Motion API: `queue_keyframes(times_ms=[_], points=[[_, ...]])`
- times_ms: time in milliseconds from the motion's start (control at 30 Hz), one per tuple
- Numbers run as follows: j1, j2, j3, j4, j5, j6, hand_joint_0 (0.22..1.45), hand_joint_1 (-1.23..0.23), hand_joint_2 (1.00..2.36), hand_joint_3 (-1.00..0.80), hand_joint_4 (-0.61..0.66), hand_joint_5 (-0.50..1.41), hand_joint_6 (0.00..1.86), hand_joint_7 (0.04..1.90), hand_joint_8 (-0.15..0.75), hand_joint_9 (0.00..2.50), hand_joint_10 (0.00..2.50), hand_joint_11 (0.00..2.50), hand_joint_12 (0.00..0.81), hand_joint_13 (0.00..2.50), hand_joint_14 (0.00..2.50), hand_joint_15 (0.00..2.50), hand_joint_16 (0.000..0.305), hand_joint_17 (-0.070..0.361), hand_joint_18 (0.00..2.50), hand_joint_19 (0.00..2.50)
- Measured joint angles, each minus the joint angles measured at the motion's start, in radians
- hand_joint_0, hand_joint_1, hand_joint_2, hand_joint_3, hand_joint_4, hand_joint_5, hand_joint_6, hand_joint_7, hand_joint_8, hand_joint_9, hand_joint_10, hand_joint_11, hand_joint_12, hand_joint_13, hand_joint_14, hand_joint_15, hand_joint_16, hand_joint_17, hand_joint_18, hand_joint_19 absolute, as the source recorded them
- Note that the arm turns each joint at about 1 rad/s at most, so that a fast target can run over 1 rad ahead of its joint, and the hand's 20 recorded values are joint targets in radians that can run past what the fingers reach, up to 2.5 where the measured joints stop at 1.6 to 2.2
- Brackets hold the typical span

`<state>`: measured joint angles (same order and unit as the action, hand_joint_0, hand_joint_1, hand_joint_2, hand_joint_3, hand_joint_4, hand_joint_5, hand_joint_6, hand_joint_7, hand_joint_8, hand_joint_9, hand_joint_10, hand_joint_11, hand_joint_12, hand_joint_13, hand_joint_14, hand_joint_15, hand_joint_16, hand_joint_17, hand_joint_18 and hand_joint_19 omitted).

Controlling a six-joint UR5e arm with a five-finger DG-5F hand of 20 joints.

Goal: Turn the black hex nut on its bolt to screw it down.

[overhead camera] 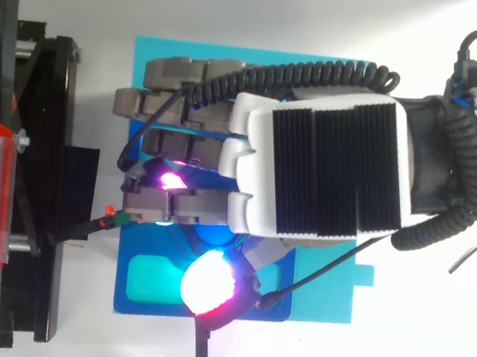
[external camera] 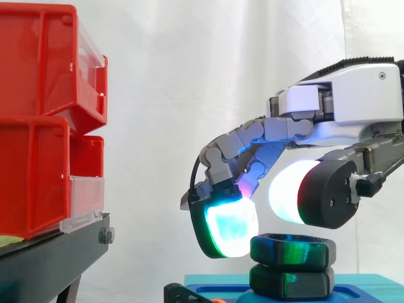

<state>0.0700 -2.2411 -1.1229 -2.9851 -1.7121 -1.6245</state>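
Hand (external camera: pixel 353 95) reaches in from the right and arches over the black hex nut (external camera: pixel 292 248). The nut sits directly below it, stacked on a second black hex piece (external camera: pixel 291 282) that stands on the blue base (overhead camera: pixel 138 243). The hand is not clamped on the nut, only poised over it. Judging by the stack, the nut's turning axis stands upright, so the twist should go about that vertical line, with the hand centred above it.
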Motion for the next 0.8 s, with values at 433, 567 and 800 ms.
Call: queue_keyframes(times_ms=[433,567,800], points=[[-0.047,0.000,0.000,0.005,-0.055,-0.009,0.51,-0.21,1.00,-0.50,0.12,0.03,0.50,1.50,0.228,0.88,0.00,0.00,0.346,0.56,0.00,0.00,0.044,0.100,0.43,0.33],[-0.055,0.000,0.000,0.006,-0.072,-0.010,0.51,-0.21,1.00,-0.50,0.12,0.02,0.50,1.50,0.229,0.87,0.00,0.00,0.346,0.56,0.00,0.00,0.044,0.100,0.44,0.34],[-0.057,0.001,0.001,0.022,-0.088,-0.011,0.51,-0.21,1.00,-0.50,0.14,0.01,0.50,1.40,0.233,0.87,0.00,0.00,0.348,0.56,0.00,0.00,0.045,0.100,0.43,0.33]])
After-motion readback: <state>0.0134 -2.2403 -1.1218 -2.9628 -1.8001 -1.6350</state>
